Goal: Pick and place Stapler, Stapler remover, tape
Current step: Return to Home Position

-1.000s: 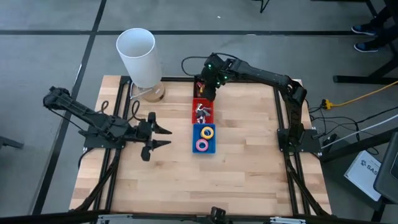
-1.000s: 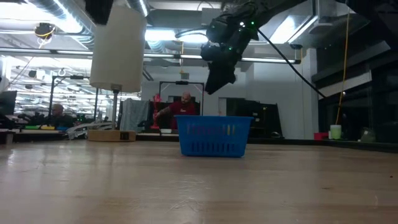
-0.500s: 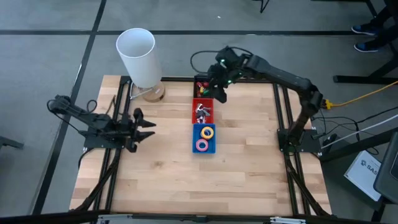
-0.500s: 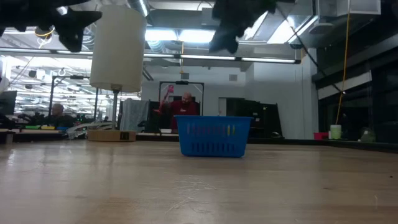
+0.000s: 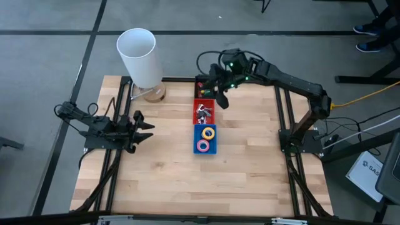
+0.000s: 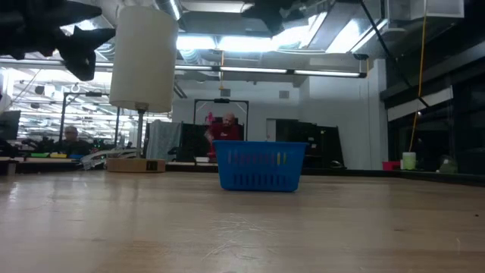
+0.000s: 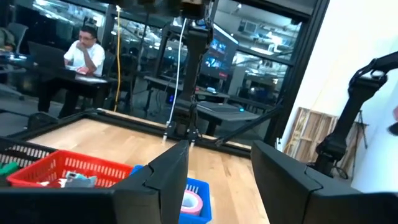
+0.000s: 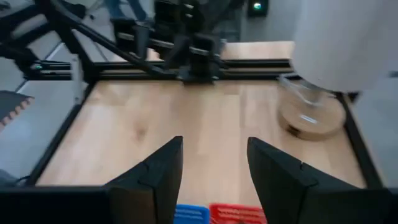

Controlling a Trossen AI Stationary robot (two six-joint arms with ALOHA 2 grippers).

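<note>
Three small baskets stand in a row at the table's middle. The far dark basket point(image 5: 203, 85) holds small red and green pieces, probably staplers. Silvery staple removers point(image 5: 202, 113) lie in the red basket point(image 5: 195, 111). A yellow tape roll point(image 5: 208, 132) and a pink one point(image 5: 203, 145) lie in the blue basket point(image 5: 215, 140). My right gripper point(image 5: 219, 100) hangs open and empty high over the far end of the row. My left gripper point(image 5: 150, 132) is open and empty near the left edge, pointing level toward the baskets point(image 7: 193, 200).
A tall white cylinder point(image 5: 139, 57) on a round wooden foot point(image 5: 153, 94) stands at the far left corner. Black frame rails point(image 5: 281, 112) run along the table's sides. People sit at desks in the room beyond point(image 6: 225, 127). Bare wood lies near the front edge point(image 5: 200, 187).
My left gripper has drawn back toward the table's left edge and sunk, staying open. My right gripper has risen from above the far baskets, out of the low view's top, shifted a little rightward and tipped less steeply down. The baskets have not moved.
</note>
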